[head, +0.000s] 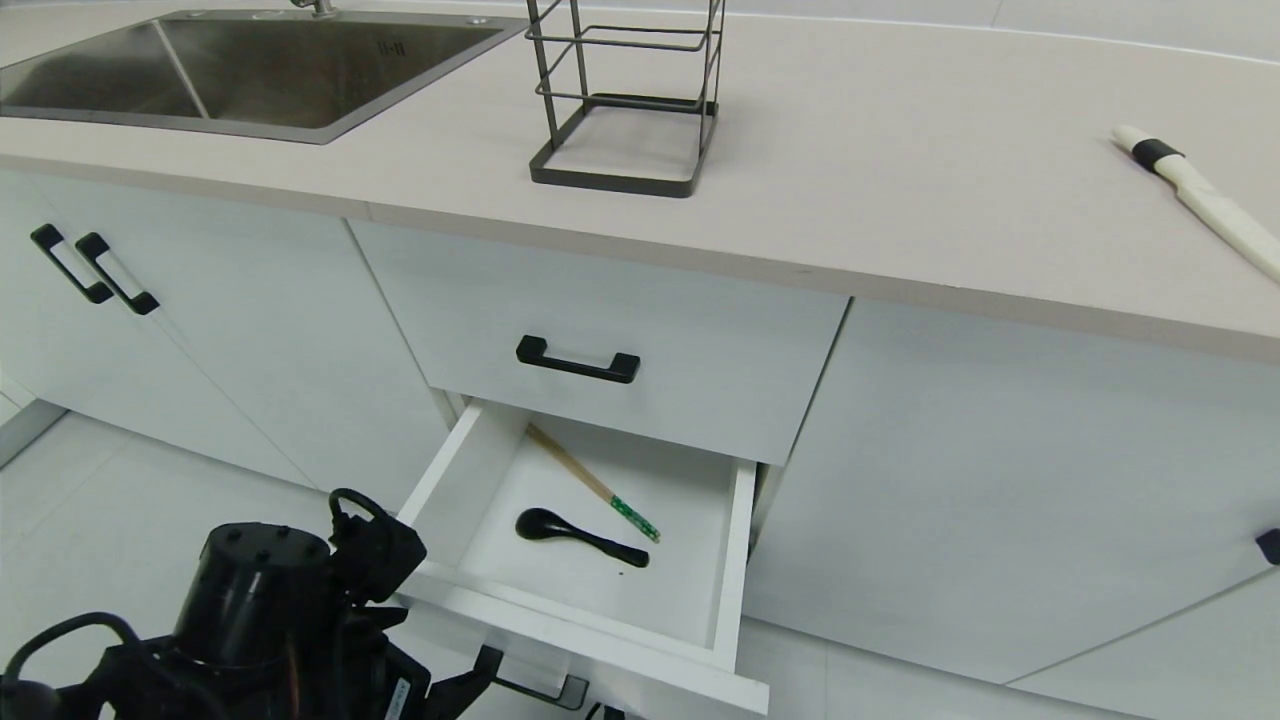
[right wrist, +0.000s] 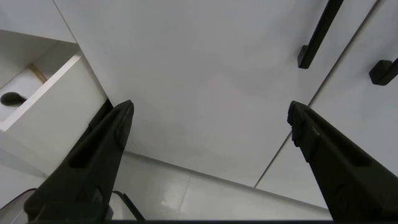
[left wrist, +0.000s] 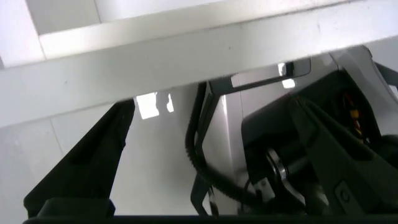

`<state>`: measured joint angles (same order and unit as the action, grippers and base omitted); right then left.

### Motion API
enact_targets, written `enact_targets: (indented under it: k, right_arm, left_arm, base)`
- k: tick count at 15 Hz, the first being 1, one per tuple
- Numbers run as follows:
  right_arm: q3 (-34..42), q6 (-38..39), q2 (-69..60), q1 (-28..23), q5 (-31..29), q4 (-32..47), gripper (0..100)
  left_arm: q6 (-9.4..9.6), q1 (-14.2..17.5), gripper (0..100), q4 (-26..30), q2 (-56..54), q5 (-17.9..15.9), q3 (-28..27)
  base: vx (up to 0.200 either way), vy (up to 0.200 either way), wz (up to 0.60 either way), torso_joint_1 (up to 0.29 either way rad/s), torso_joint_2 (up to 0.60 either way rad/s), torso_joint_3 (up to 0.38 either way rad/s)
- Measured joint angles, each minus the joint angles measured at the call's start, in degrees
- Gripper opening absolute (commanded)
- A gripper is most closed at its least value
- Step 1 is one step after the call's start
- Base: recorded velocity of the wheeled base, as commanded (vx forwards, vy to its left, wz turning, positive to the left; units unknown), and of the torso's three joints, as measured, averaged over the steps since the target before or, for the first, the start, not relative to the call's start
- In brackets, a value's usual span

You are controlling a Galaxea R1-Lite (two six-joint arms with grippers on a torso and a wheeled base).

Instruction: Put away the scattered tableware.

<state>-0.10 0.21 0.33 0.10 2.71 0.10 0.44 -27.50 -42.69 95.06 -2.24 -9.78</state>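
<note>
The left gripper (left wrist: 211, 109) is wide open and empty, low by the front of the open drawer (head: 735, 560). The right gripper (right wrist: 209, 112), wide open and empty too, faces a door (right wrist: 205, 56). In the drawer lie a spoon (head: 580, 536) and chopsticks (head: 595, 487). Farther back, a knife (head: 1205, 200) lies on the counter (head: 900, 150).

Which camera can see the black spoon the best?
The head view. It shows the whole black spoon lying in the open drawer, beside the chopsticks. The right wrist view catches just a small dark part of the spoon, inside the drawer.
</note>
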Motion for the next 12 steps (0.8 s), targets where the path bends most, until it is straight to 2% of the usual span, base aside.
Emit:
enact_targets:
  k: [4, 7, 9, 12]
  right_arm:
    - [0.00, 0.01, 0.00, 0.00, 0.00, 0.00, 100]
    - [0.00, 0.00, 0.00, -0.05, -0.02, 0.00, 100]
    - [0.00, 0.01, 0.00, 0.00, -0.02, 0.00, 100]
    - [0.00, 0.04, 0.00, -0.05, 0.00, -0.02, 100]
  left_arm:
    - [0.05, -0.04, 100, -11.12, 5.29, 0.61, -0.20]
    - [-0.09, 0.27, 100, -12.92, 7.69, 0.59, -1.41]
    - [-0.17, 1.71, 100, -15.19, 9.44, 0.35, -2.97]
    - [-0.55, 4.90, 100, -24.99, 13.70, -0.82, -7.01]
  base:
    - [0.000, 0.000, 0.00, 0.000, 0.00, 0.000]
    - [0.000, 0.000, 0.00, 0.000, 0.00, 0.000]
    - [0.000, 0.000, 0.00, 0.000, 0.00, 0.000]
    - [0.000, 0.000, 0.00, 0.000, 0.00, 0.000]
